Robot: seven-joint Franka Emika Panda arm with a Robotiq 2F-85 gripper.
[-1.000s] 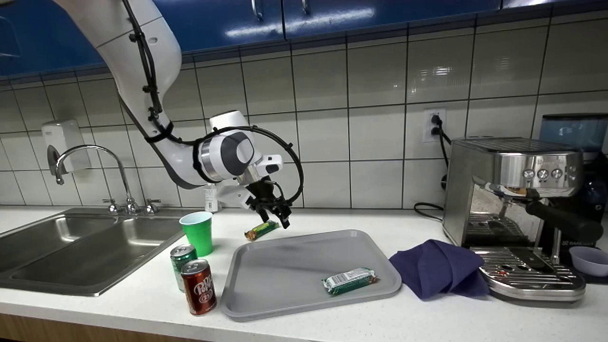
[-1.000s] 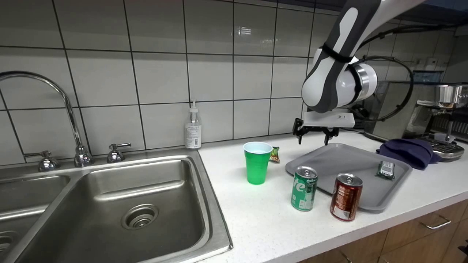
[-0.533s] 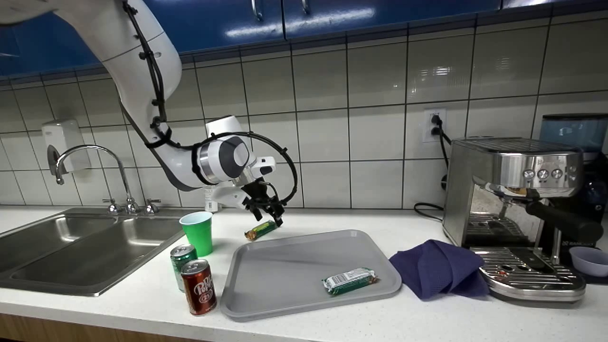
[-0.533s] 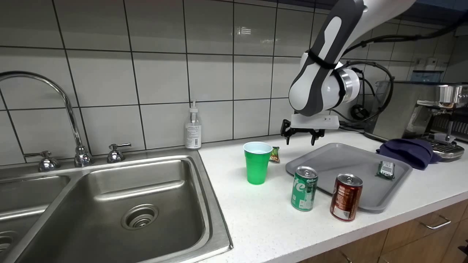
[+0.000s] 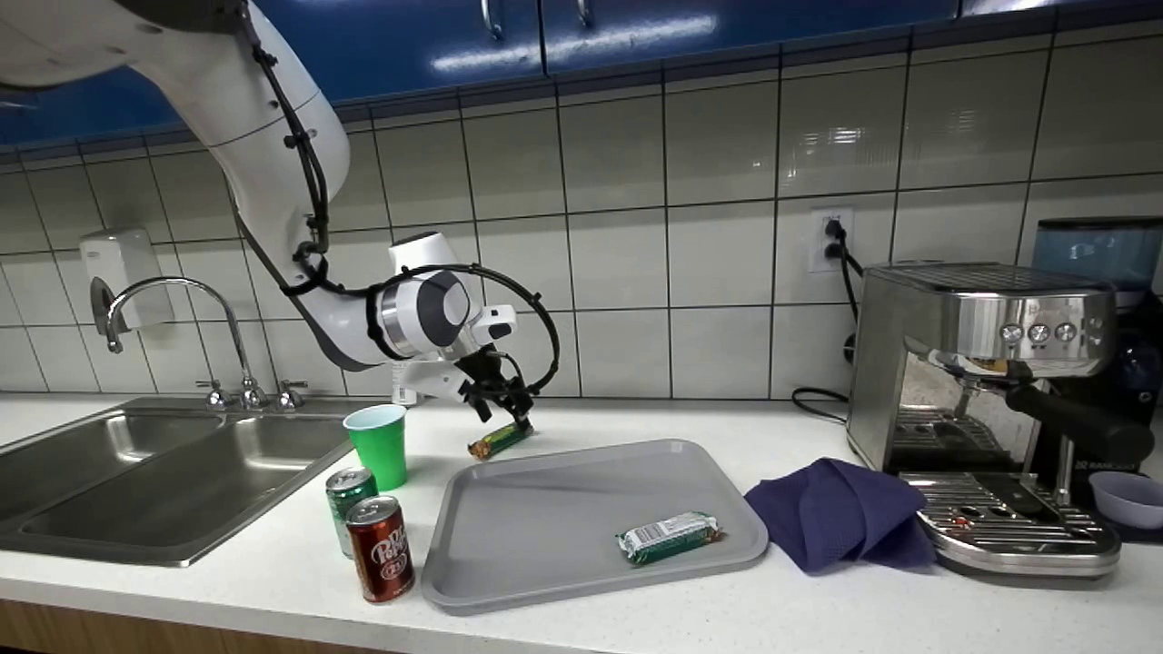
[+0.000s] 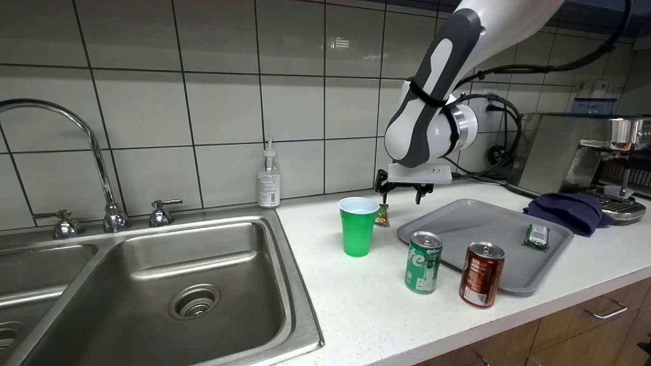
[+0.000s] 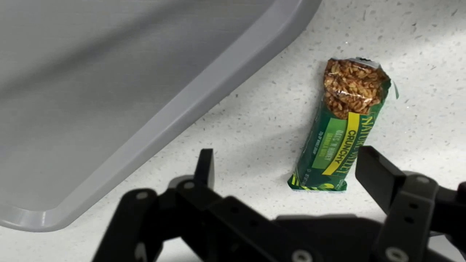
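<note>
Looks like a kitchen: white speckled countertop (image 5: 690,422) along a wall of pale square tiles (image 5: 618,354). Hovers low with the black two-finger gripper (image 7: 286,163), parted wide and empty, presumably for clearance around the green-and-yellow wrapped granola bar (image 7: 338,131). Appears between the fingertips in the wrist view, nearer one; hard to tell whether touching. Lies flat on the countertop, so likely steady, just beside the grey plastic tray with rounded corners (image 5: 545,518). Carries, on that tray, a green-and-white wrapped bar (image 5: 670,538), probably safe from sliding off behind the raised rim. Farther out, includes a tapered green plastic cup (image 6: 357,231), a green metal can (image 6: 423,264) and a dark red metal can (image 6: 482,277), upright and likely stable on flat bases. Past the tray, has a rumpled purple cloth (image 5: 840,516), maybe there to be handy for the boxy stainless-steel espresso machine (image 5: 981,282).
</note>
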